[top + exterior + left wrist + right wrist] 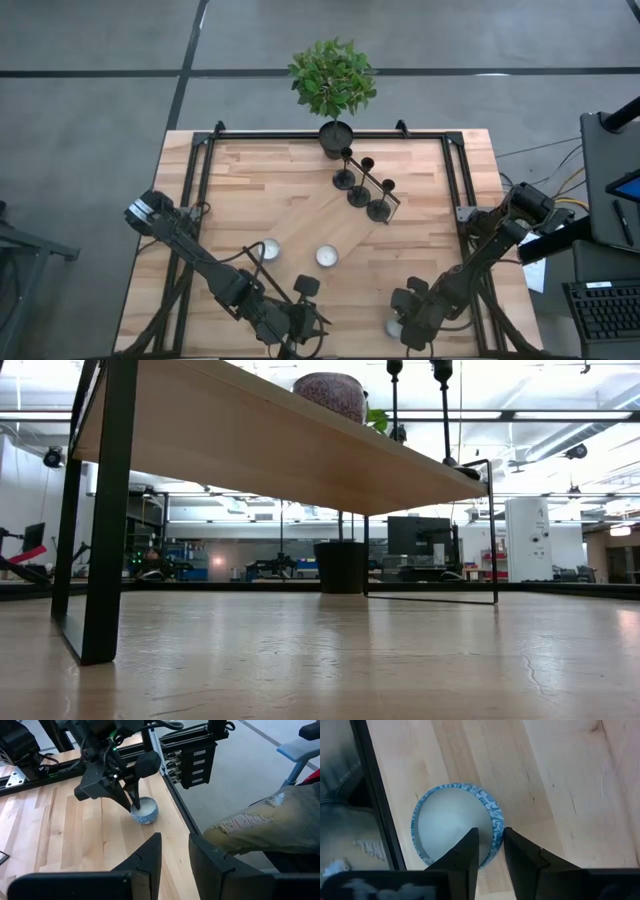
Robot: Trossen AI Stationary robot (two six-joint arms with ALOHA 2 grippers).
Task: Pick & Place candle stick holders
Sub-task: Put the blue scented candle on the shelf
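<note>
R gripper (490, 851) (nrly shut) — astride bowl (451, 822) rim

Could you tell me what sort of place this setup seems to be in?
Probably a robotics lab or open workshop: a wooden table on a black metal frame with two arms, a concrete floor around it, and beyond it benches with monitors under strip lights.
</note>
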